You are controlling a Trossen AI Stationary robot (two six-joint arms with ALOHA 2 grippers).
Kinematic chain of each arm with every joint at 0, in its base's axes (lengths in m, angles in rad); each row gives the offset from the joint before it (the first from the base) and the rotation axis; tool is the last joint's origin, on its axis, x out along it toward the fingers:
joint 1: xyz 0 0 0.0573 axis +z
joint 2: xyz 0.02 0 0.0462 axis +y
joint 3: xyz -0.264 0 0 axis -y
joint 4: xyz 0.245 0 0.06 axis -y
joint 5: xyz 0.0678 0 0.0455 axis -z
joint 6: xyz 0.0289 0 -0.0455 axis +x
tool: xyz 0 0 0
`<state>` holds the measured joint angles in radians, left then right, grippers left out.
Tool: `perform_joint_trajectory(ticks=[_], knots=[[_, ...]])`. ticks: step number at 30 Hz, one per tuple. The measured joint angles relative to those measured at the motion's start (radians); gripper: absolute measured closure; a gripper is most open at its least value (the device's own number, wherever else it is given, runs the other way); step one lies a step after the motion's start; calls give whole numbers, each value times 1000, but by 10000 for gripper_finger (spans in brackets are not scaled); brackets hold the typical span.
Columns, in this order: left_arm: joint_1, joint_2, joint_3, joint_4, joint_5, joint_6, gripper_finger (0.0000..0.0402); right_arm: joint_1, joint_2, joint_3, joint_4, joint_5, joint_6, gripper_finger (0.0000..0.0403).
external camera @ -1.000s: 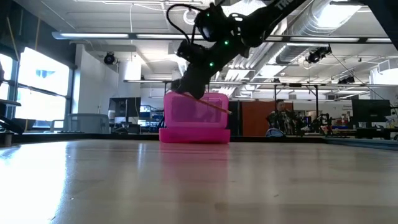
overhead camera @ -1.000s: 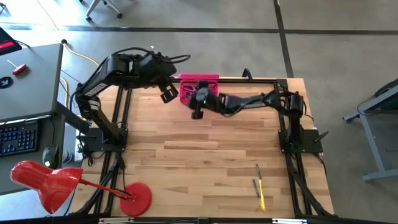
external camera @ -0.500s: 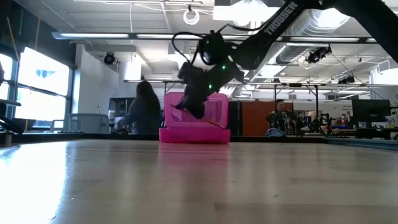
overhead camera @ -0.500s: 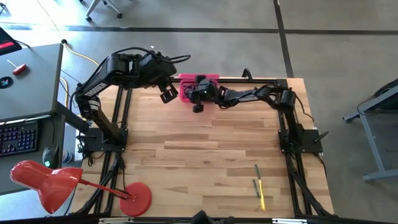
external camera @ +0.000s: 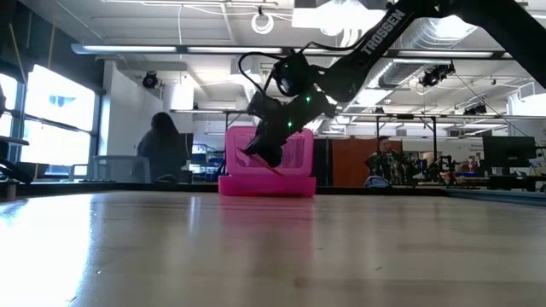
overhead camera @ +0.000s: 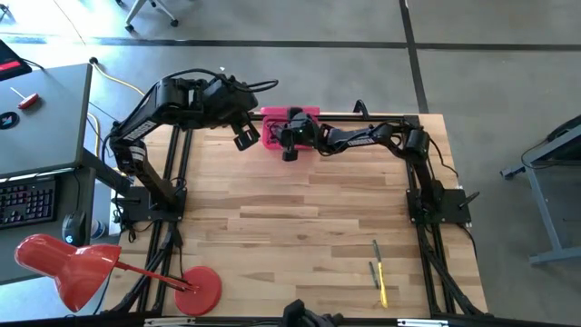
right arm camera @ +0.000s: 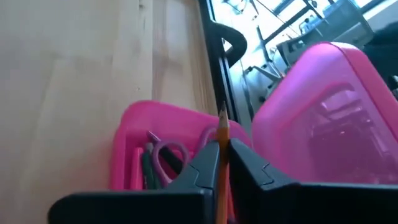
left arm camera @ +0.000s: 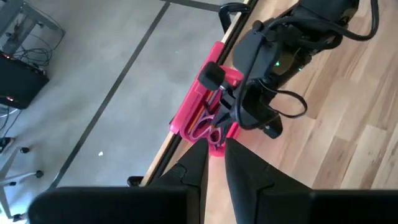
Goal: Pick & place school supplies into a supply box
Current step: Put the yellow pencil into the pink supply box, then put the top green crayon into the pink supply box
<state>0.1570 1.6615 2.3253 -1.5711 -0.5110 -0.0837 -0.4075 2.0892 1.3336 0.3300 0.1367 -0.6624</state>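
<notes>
Your right gripper pinches an orange pencil above the open pink supply box, top centre, aiming inside. Your left gripper waits beside it, fingers slightly parted, empty.

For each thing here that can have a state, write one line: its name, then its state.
Supply box: lid open, upright.
Right gripper: shut on an orange pencil, over the box.
Left gripper: empty, beside the box.
Scissors: inside the box.
Two pencils: lying on the table.
</notes>
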Motion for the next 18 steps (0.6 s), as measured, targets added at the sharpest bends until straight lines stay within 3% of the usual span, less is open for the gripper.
perform_joint_trajectory(ticks=[9, 13, 18], knots=[[0, 0, 0, 0, 4, -4, 318, 13, 0, 0, 16, 11, 60, 316], [0, 0, 0, 0, 4, -11, 318, 46, -16, 0, 3, 132, 52, 293], [0, 0, 0, 0, 5, -18, 318, 117, -135, 1, -210, 204, 138, 286]])
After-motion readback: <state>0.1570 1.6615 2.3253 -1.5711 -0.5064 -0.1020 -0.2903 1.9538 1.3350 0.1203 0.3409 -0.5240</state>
